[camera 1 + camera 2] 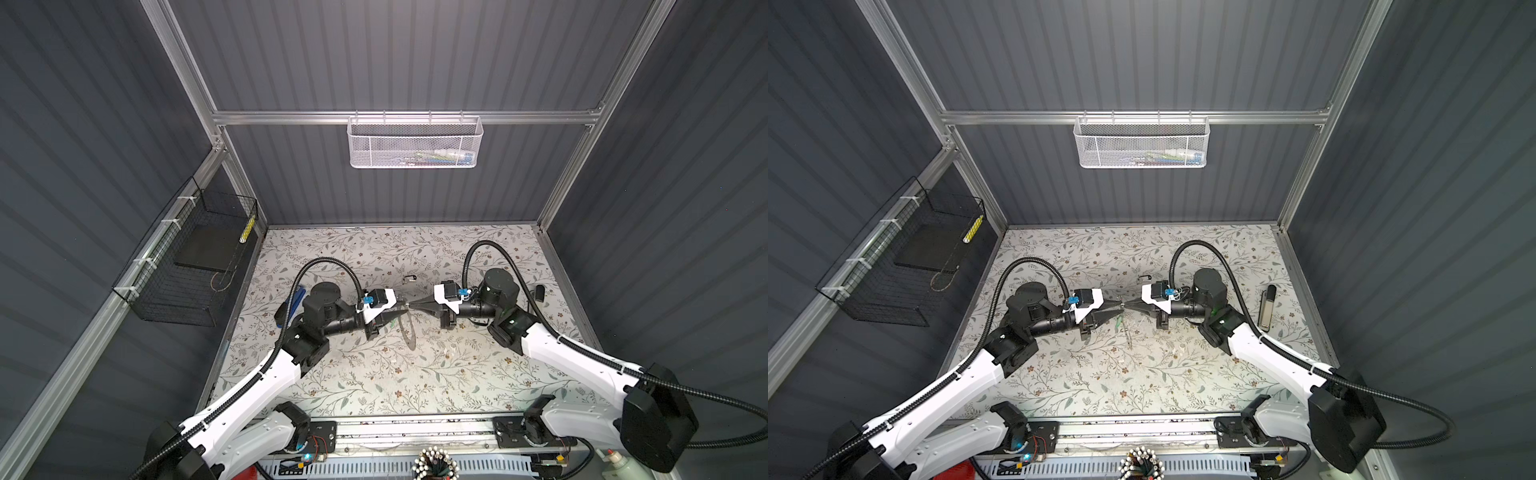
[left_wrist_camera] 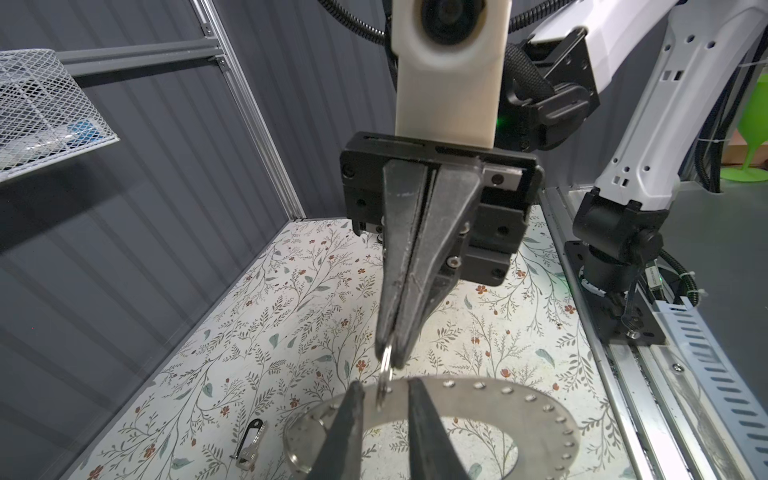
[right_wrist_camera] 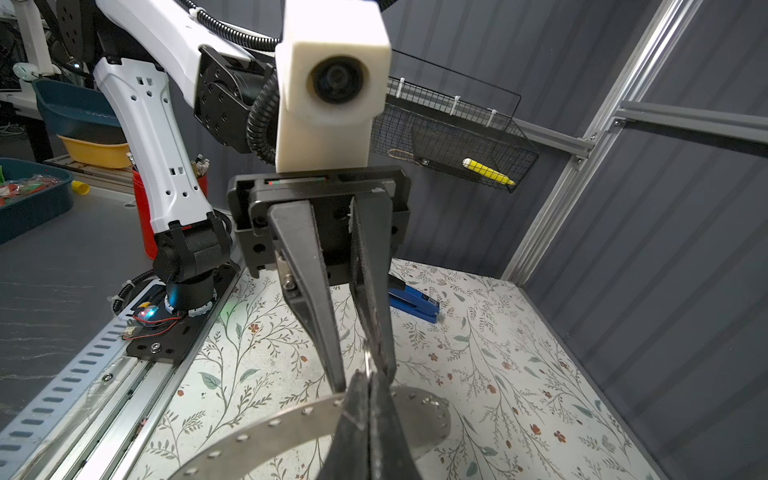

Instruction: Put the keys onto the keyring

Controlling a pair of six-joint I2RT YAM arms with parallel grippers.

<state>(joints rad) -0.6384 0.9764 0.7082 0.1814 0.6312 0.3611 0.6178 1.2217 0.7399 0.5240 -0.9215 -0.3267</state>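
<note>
1. Grey metal, thin and flat: the keyring [image 2: 540, 411] hangs in the air between the two arms with its holed rim uppermost. In both top views it shows edge-on beneath the meeting tips.
2. The right gripper [image 2: 390, 355] is clenched on a small ring [image 2: 385, 370]. That ring reaches down and touches the keyring's rim beside one of the holes.
3. The left gripper [image 3: 363, 376] has its jaws a little apart, with its fingertips at the rim on either side of the small ring. I cannot tell whether they actually clamp the keyring.
4. The black key [image 2: 249, 442] lies loose on the surface [image 2: 291, 332], beyond the grippers and apart from the keyring. The green key [image 1: 1119, 322] shows only as a green fleck under the left gripper, and I cannot tell whether it is on the keyring.
5. The step in hand looks like feeding the small ring's wire end into a rim hole. To do it well:
   - Hold the keyring steady, with the hole facing the wire.
   - Turn the small ring about its own centre in short arcs rather than pushing it, so the end enters the hole instead of skating over the metal.
   - Grip the small ring away from its split.
6. The likely risks are the plate swinging or the small ring twisting in the jaws. Neither gripper should let go until the wire is clearly through.
</note>
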